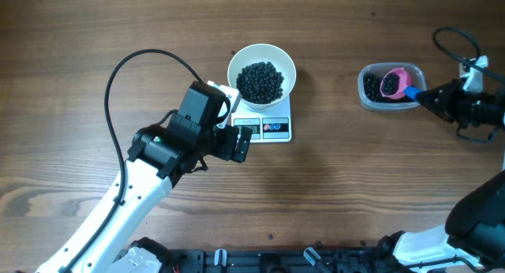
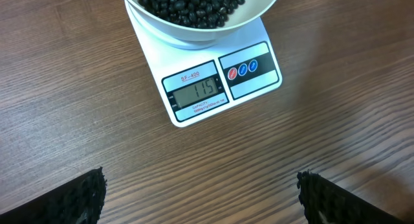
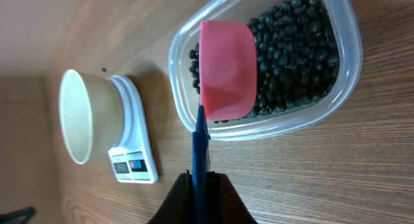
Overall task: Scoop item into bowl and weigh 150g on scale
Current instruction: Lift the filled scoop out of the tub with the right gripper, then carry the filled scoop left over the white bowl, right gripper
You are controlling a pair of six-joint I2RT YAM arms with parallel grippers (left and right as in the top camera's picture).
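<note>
A: Entry 1, black beans (image 1: 261, 81): location?
B: 1 heap in the white bowl (image 1: 272, 52). More of them lie in the clear tub (image 3: 284, 123), well apart on the right side of the desk (image 1: 355, 178).

A: Entry 2, bowl?
B: Upright on the scale (image 1: 274, 128), covering its rear part. The display reads 115.

A: Entry 3, left tool (image 2: 204, 201)?
B: Fingers spread fully wide, nothing between them. It hovers over bare wood just in front of the scale, facing the display.

A: Entry 4, right tool (image 3: 200, 195)?
B: Clamped tight on the blue handle (image 3: 200, 140) of 1 pink scoop (image 3: 226, 68).

A: Scoop position?
B: Its cup sits inside the tub against the near wall, on the beans, and the handle crosses the rim. The cup holds beans.
</note>
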